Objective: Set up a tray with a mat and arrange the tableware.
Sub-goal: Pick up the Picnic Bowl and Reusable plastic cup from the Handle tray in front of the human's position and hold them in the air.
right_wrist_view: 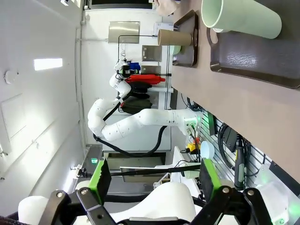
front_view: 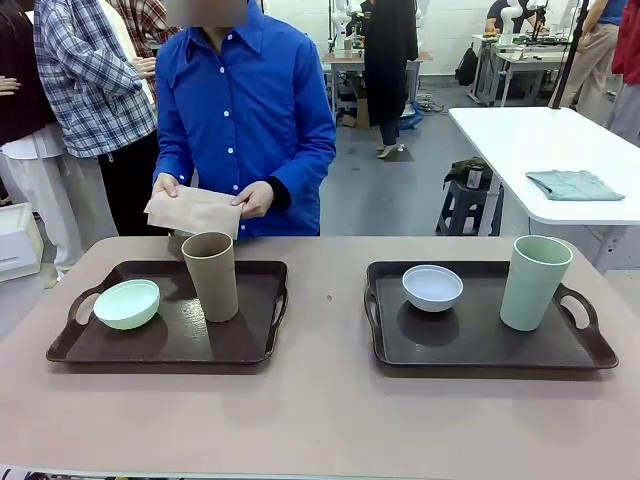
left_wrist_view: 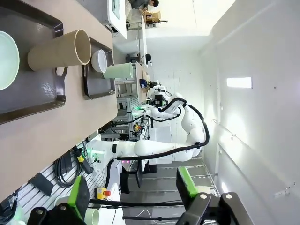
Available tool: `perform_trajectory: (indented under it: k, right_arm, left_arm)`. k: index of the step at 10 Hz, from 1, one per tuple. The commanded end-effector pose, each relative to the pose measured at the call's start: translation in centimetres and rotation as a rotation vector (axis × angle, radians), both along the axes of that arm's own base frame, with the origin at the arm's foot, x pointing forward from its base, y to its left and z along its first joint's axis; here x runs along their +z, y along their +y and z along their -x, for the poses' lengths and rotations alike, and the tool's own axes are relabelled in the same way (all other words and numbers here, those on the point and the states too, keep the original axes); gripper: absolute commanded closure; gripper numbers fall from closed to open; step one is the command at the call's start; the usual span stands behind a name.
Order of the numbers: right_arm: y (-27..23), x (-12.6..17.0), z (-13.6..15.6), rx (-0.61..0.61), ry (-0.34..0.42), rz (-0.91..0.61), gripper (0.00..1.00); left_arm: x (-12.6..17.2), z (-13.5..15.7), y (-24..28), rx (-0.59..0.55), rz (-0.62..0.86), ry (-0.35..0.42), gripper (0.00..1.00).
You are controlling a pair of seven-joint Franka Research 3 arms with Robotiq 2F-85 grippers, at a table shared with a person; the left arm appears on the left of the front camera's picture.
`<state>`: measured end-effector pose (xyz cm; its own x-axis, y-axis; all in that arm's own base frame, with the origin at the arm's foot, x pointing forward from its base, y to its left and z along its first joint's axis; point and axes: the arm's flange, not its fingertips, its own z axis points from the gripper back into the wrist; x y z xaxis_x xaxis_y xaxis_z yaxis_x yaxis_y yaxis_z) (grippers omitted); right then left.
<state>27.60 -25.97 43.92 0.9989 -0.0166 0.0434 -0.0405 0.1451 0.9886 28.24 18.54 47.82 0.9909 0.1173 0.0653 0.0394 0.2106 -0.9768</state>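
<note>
Two dark brown trays lie side by side on the table. The left tray holds a mint green bowl and a brown tumbler. On the right tray stand a white bowl and a pale green tumbler. A person in a blue shirt at the far side holds a tan mat in both hands above the table edge. My left gripper is open and empty, off the table's near side, with the brown tumbler far off. My right gripper is also open and empty, with the pale green tumbler far off.
Bare tabletop runs in front of and between the trays. A white table at the back right carries a folded grey-green cloth. Other people stand behind at the left.
</note>
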Motion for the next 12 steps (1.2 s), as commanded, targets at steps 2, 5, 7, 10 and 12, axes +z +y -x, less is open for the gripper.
perform_trajectory:
  k: [2,5,7,10,12]
  right_arm:
    - [0.57,-0.15,0.37,-0.002,0.001,0.009,0.0]
    - [0.57,-0.15,0.37,-0.002,0.001,0.009,0.0]
    - [0.57,-0.15,0.37,-0.002,0.001,0.009,0.0]
    - [0.57,-0.15,0.37,-0.002,0.001,0.009,0.0]
    - [0.57,-0.15,0.37,-0.002,0.001,0.009,0.0]
  left_arm:
    - [-0.13,0.46,-0.27,0.012,0.0,-0.021,0.0]
    - [-0.13,0.46,-0.27,0.012,0.0,-0.021,0.0]
    - [-0.13,0.46,-0.27,0.012,0.0,-0.021,0.0]
    - [-0.13,0.46,-0.27,0.012,0.0,-0.021,0.0]
    - [-0.13,0.46,-0.27,0.012,0.0,-0.021,0.0]
